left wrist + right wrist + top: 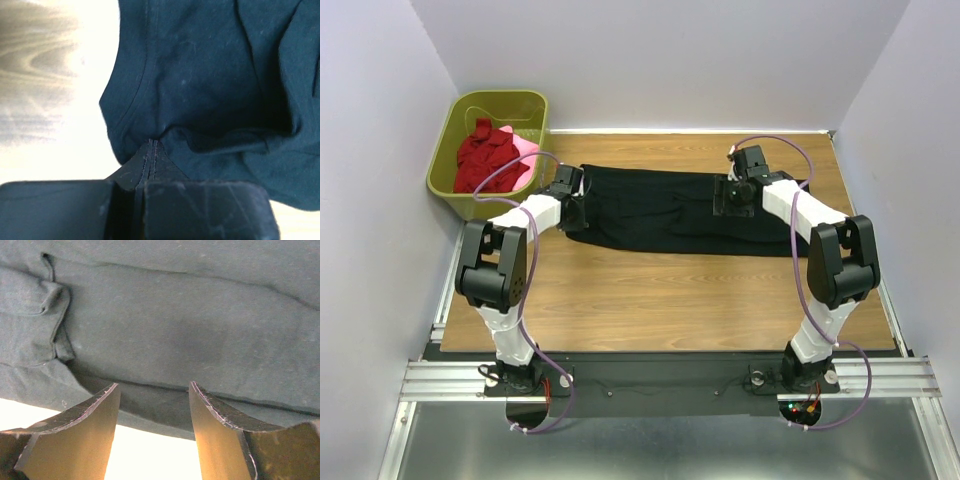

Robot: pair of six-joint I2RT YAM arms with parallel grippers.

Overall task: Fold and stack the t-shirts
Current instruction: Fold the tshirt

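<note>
Two-fingered left gripper (140, 186) pinches a stitched hem of the soft black t-shirt (670, 205); right gripper (154, 407) gapes.

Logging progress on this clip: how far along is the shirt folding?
Done: black shirt spread across the table. In hand: left tool shut on its edge, right tool open over it. Left: red shirt and pink shirt in the basket; nothing stacked.

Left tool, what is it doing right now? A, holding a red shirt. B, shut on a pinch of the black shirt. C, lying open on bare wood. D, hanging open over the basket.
B: in the left wrist view the left tool has its fingers pressed together, with a hemmed edge of the black shirt pinched between them.
</note>
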